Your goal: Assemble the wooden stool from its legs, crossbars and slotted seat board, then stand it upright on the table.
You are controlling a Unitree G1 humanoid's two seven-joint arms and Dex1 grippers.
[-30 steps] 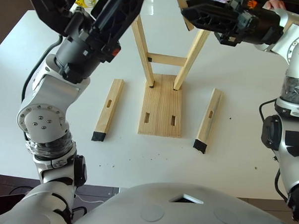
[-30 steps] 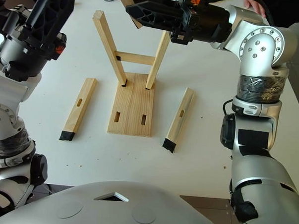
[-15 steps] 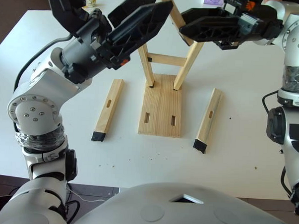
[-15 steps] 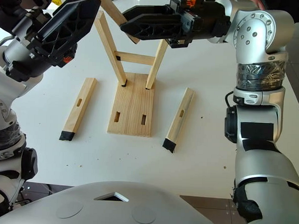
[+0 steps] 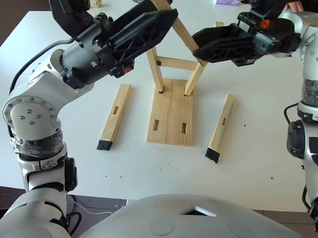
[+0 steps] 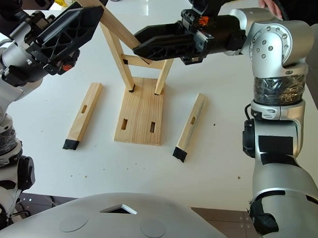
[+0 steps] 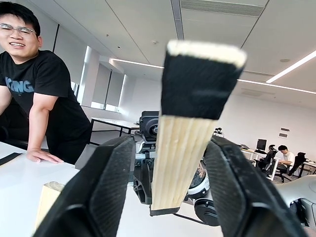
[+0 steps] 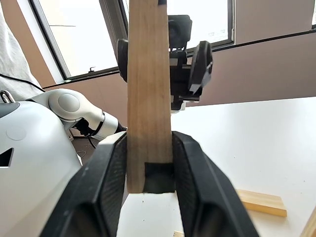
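Seat board (image 5: 170, 117) lies flat in the middle of the white surface (image 5: 262, 171). From the head camera I count four slots in it. The two far ones hold the left upright leg (image 5: 156, 71) and the right upright leg (image 5: 193, 81), which are joined by one crossbar (image 5: 177, 63). The two near slots (image 5: 156, 124) are open.

Two more legs lie flat, the left loose leg (image 5: 114, 117) and the right loose leg (image 5: 222, 127). Each is just beside the board without touching it, black tip toward me. A fifth long piece, the black-tipped bar (image 5: 179, 27), slants in the air across the upright frame, running from high at the far left down to the right. The right claw (image 6: 146, 44) sits in front of the right upright leg and hides its upper part from me. A small yellowish object (image 5: 93, 0) rests at the far left edge.

On the left wrist camera, the left claw (image 7: 173, 148) is spread, its fingers (image 7: 106, 187) on either side of the bar's black-tipped end. I see a gap between the bar and one finger.

On the right wrist camera, the right claw pinches the bar, both pads (image 8: 195, 187) pressed against its sides at a black patch. Farther along the bar I see the left claw around its other end, and one loose leg lies on the surface beyond.
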